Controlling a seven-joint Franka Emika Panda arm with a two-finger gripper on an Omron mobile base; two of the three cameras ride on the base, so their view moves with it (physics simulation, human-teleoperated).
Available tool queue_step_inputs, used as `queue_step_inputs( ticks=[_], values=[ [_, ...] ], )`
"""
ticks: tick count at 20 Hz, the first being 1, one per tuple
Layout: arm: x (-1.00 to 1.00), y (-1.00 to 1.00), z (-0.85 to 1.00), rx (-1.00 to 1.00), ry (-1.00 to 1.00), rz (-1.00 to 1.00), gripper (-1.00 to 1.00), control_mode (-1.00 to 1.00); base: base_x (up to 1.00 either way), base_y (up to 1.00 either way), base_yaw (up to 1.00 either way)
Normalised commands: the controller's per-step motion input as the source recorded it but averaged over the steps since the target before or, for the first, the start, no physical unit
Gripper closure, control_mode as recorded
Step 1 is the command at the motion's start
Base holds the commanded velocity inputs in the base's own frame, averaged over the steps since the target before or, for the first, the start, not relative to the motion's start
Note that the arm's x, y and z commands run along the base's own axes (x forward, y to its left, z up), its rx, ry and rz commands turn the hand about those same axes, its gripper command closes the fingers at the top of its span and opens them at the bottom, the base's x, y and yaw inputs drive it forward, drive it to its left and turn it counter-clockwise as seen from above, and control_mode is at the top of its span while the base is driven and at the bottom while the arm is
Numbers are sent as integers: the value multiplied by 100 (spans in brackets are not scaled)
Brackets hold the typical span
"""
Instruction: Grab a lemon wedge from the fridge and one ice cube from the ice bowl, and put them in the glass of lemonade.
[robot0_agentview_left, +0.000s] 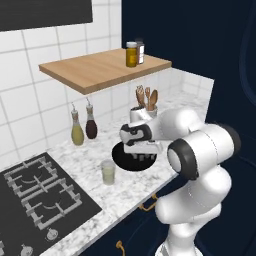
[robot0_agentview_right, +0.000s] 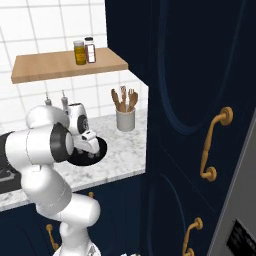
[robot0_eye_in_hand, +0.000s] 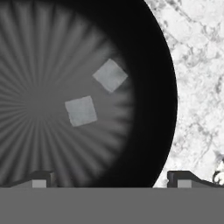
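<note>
Black ribbed ice bowl (robot0_eye_in_hand: 52, 52) sitting on the marble tabletop (robot0_agentview_left: 135, 187), right under the gripper (robot0_eye_in_hand: 109, 179). Hovering just above it, jaws spread wide, nothing held between the fingertips (robot0_eye_in_hand: 41, 178). Two pale grey ice cubes (robot0_eye_in_hand: 81, 110) inside the bowl in the hand view, lying close together but apart, second one (robot0_eye_in_hand: 110, 75) up and to the right of the first (both flat on the ribbed bottom, as far as can be told). Same bowl visible in the left base view (robot0_agentview_left: 120, 160) partly hidden behind the hand, near the front edge of the tabletop.

Glass of lemonade (robot0_agentview_left: 108, 172) standing upright just beside the bowl, on the stove side, pale yellowish liquid in it. Black gas hob (robot0_agentview_left: 40, 195) further left. Two bottles (robot0_agentview_left: 77, 131) against the white tiled wall, one with yellow contents, one dark. White crock of wooden utensils (robot0_agentview_right: 125, 115) behind the bowl, toward the corner. Wooden shelf (robot0_agentview_left: 95, 70) above with two jars (robot0_agentview_left: 131, 54) on it.

Navy cabinets with brass handles (robot0_agentview_right: 212, 145) to the right, and a sliver of grey fridge (robot0_agentview_right: 237, 210) at the far right edge of the right base view. Can't spot the lemon wedge anywhere.
</note>
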Motion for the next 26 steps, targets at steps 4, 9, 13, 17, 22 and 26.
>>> queue_step_inputs(
  ticks=[4,9,13,17,22,26],
  values=[
    [0,0,-24,0,7,-8,-100,-100,0,0,0],
    [13,0,-16,0,2,-7,-100,-100,0,0,0],
    [35,0,-10,0,0,-5,-100,-100,0,0,0],
    [38,0,-16,0,0,-3,-100,-100,0,0,0],
    [26,0,-25,0,0,-2,-100,-100,0,0,0],
    [10,5,-27,0,0,-1,-100,-100,0,0,0]
  ],
)
